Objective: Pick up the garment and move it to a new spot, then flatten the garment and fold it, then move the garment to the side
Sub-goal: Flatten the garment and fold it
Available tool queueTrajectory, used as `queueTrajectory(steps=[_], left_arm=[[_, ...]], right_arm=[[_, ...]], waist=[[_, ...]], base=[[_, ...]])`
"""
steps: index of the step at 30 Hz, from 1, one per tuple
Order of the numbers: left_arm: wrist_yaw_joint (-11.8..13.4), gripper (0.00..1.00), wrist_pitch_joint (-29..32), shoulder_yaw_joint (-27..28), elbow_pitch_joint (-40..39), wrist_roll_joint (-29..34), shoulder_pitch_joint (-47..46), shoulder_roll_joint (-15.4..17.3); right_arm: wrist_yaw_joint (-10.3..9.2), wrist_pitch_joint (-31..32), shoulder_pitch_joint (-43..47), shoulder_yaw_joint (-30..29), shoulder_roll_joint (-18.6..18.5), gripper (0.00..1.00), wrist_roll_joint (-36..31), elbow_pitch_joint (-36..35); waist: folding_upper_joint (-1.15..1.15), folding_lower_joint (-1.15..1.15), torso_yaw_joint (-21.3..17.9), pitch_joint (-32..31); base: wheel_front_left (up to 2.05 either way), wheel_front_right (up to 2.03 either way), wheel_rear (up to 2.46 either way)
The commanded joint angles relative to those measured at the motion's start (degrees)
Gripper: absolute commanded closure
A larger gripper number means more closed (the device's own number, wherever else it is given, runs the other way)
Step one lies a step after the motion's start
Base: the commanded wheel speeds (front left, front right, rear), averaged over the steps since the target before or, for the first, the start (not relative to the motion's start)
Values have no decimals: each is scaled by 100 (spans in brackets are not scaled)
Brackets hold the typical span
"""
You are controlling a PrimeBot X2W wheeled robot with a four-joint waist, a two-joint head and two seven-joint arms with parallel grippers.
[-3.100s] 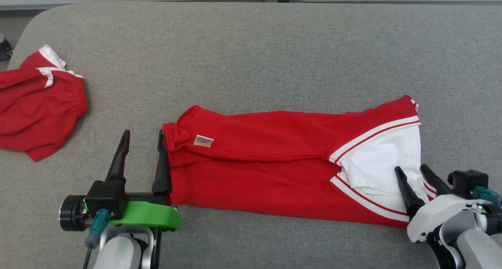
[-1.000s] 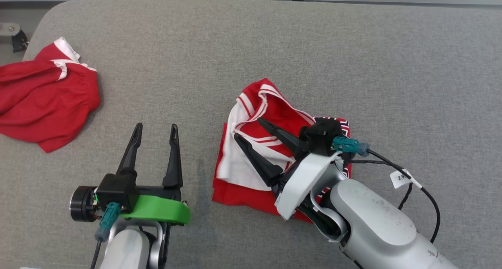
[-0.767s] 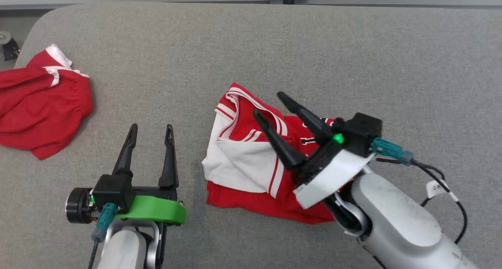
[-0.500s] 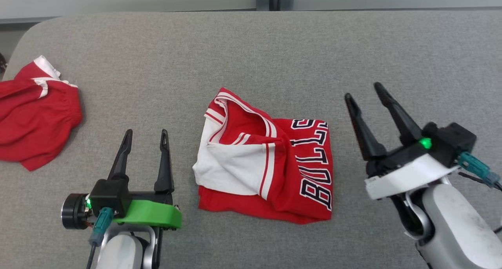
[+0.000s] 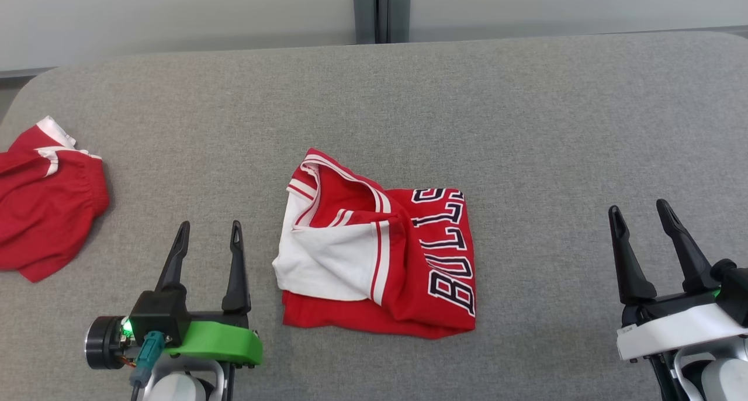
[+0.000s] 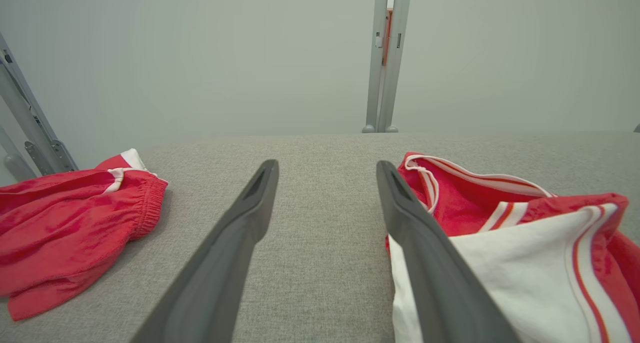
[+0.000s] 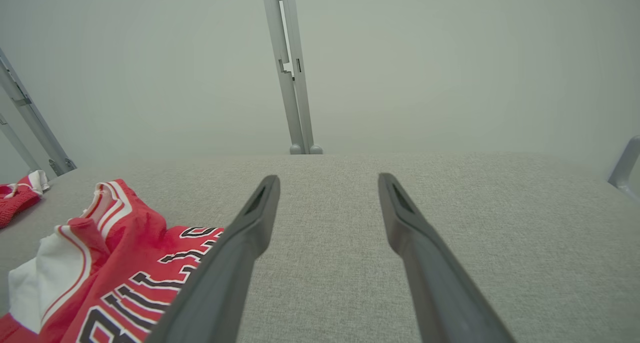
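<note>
Red garment (image 5: 380,255): folded into a compact packet in the middle of the counter (image 5: 526,126). The white panel and striped collar face 9 o'clock and the black lettering faces 3 o'clock.
Hold: nothing grips it; it rests on the grey fabric.
Long axis: roughly 9 to 3 o'clock in the head view, across the way the lettering runs.
Left end effector (image 5: 210,225): fingers apart and empty, with the garment just beside it at its 3 o'clock.
Right end effector (image 5: 637,208): fingers apart and empty, with the garment well apart at its 9 o'clock.
Nearer arm: the left, which looks better placed for the move to the side.
Left wrist view: the white edge sits close against one finger (image 6: 425,243); contact cannot be told.
Right wrist view: the lettering shows at 8 o'clock, which the left wrist view lacks.
Other cloth: red shorts (image 5: 47,214) lie at the counter's 9 o'clock edge.
</note>
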Motion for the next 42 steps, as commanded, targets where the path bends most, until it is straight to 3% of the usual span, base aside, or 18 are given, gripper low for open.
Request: queueTrajectory(steps=[1,12,13,14,15,18,22,32,42], left_arm=[[13,0,-17,-2,10,10,68,54],[33,0,-17,-60,30,-12,120,84],[31,0,-17,-64,26,-13,113,87],[31,0,-17,-68,17,-15,99,90],[32,0,-17,-74,10,-16,82,90],[32,0,-17,-89,-14,-8,-7,85],[10,0,-17,-138,-30,19,-182,59],[-25,0,-17,-272,-21,39,-582,-61],[-23,0,-17,-249,-8,65,-558,-112]], right_arm=[[-9,36,77,-36,28,0,-45,-72],[-9,189,253,-100,86,0,-111,-223],[-9,190,250,-100,86,9,-102,-231],[-9,232,237,-74,75,58,-90,-216],[-8,247,199,-30,61,100,-73,-200],[-8,304,-6,235,-9,100,-31,-106],[-8,309,-552,1113,-78,100,152,286],[-9,55,-2215,3065,-28,100,855,1904],[-9,57,-2832,4020,-182,100,1433,2769]], waist=[[0,0,-19,-24],[0,0,-21,-92],[0,0,-19,-85],[0,0,-17,-72],[0,0,-14,-58],[0,0,12,8],[0,0,120,160],[0,0,503,534],[0,0,609,542]], base=[[0,0,0],[0,0,0],[0,0,0],[0,0,0],[0,0,0],[0,0,0],[0,0,0],[0,0,0],[0,0,0]])
